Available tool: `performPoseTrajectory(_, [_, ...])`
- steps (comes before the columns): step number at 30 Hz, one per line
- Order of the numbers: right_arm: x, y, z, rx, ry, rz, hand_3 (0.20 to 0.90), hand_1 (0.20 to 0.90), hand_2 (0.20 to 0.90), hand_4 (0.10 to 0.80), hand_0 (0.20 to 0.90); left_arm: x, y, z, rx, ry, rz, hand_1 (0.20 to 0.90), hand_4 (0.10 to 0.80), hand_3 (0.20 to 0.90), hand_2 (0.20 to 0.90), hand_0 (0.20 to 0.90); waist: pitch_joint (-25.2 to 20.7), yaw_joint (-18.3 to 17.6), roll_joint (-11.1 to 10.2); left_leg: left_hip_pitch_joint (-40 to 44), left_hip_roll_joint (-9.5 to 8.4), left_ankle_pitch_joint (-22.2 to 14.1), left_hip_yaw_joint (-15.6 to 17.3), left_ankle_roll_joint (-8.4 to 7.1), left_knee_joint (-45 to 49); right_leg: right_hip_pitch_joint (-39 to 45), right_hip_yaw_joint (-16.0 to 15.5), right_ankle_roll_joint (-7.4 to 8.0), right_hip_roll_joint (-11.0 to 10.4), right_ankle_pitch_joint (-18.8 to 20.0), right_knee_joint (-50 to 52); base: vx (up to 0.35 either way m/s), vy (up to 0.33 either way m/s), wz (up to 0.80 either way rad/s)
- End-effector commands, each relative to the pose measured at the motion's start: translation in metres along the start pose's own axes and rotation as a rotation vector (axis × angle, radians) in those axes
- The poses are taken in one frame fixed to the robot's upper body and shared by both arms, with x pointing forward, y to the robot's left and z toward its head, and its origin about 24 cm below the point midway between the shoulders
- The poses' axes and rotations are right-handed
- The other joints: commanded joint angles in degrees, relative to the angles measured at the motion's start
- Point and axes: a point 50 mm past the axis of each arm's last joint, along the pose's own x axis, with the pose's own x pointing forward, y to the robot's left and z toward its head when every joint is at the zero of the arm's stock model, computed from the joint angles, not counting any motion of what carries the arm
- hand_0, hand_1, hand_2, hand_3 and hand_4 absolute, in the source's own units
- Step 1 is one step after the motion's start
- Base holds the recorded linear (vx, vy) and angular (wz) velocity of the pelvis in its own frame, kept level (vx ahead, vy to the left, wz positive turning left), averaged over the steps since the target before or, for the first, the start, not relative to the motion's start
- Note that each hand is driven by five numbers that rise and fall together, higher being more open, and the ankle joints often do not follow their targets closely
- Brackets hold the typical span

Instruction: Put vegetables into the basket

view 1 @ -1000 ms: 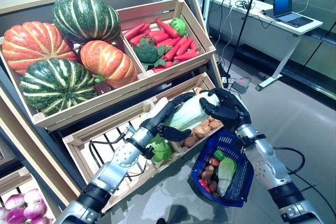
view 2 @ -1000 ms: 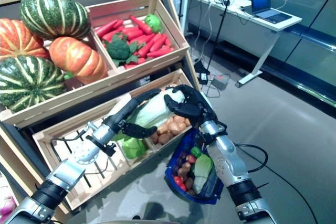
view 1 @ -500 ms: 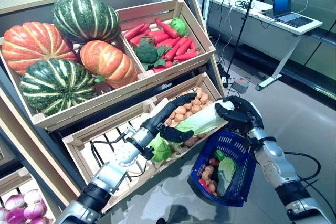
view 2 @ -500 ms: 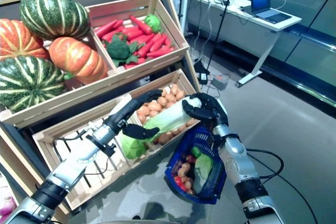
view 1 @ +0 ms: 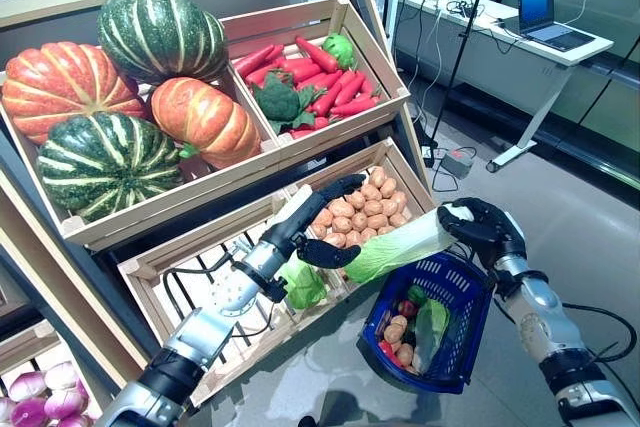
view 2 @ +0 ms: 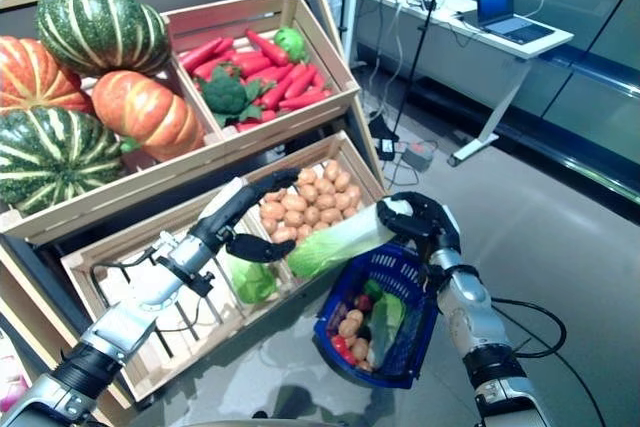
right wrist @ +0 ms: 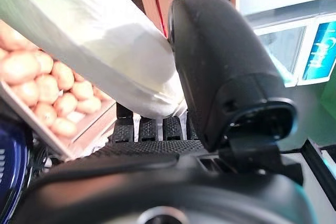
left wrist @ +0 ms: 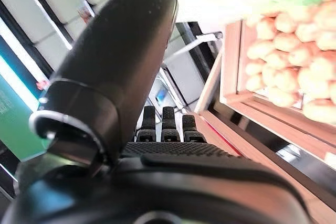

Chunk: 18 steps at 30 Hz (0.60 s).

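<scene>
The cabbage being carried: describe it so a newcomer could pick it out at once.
Find the blue basket on the floor before the wooden rack. Just above its rim, the right hand grips a long napa cabbage by its white base, the only vegetable held in the air.

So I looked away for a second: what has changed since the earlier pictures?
The right robot hand, shut on the white end of the napa cabbage, has drawn it down from above the potato crate toward the robot's right, so it now hangs over the blue basket. The left robot hand, which flanked the cabbage before, has stayed open over the crate. The basket, pumpkins and carrots have not moved.
</scene>
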Motion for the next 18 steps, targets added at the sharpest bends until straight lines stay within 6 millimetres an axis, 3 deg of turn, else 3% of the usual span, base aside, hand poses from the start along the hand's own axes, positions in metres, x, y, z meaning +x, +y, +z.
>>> performPoseTrajectory(1, [0.003, -0.034, 0.073, -0.065, -0.322, -0.109, 0.3, 0.3, 0.3, 0.4, 0.3, 0.008, 0.046, 0.008, -0.008, -0.072, 0.219, 0.9, 0.8, 0.9, 0.9, 0.9, -3.03, 0.28, -0.26, 2.61, -0.47, -8.16, 1.22, 1.48, 0.13, -0.71, 0.57, -1.76, 0.23, 0.39, 0.09, 0.026, -0.023, -0.04])
performPoseTrajectory(5, [-0.008, -0.049, 0.067, -0.092, -0.293, -0.146, 0.3, 0.3, 0.3, 0.4, 0.3, -0.005, 0.054, -0.01, -0.085, 0.006, 0.293, 0.9, 0.8, 0.9, 0.9, 0.9, -2.75, 0.09, -0.3, 2.75, -0.42, -8.09, 1.53, 1.44, 0.13, -0.67, 0.69, -1.85, 0.26, 0.44, 0.09, 0.034, -0.023, -0.07])
performPoseTrajectory(14, [-0.025, -0.069, 0.043, -0.123, -0.193, -0.244, 0.3, 0.3, 0.3, 0.4, 0.3, -0.029, 0.048, -0.034, -0.159, 0.126, 0.347, 0.9, 0.8, 0.9, 0.9, 0.9, -1.0, 0.09, -0.47, 2.58, -0.55, -8.07, 1.95, 1.72, 0.13, -0.86, 0.58, -1.88, 0.01, 0.4, 0.09, 0.059, -0.028, -0.05])
performPoseTrajectory(18, [-0.023, -0.07, 0.043, -0.113, -0.205, -0.282, 0.3, 0.3, 0.3, 0.4, 0.3, -0.028, 0.049, -0.038, -0.152, 0.155, 0.365, 0.9, 0.8, 0.9, 0.9, 0.9, 1.73, 0.39, -0.3, 0.37, -0.59, -7.0, 1.79, 1.72, 0.13, -3.63, 0.56, -2.01, -0.14, 0.27, 1.64, -0.055, -0.042, -0.03])
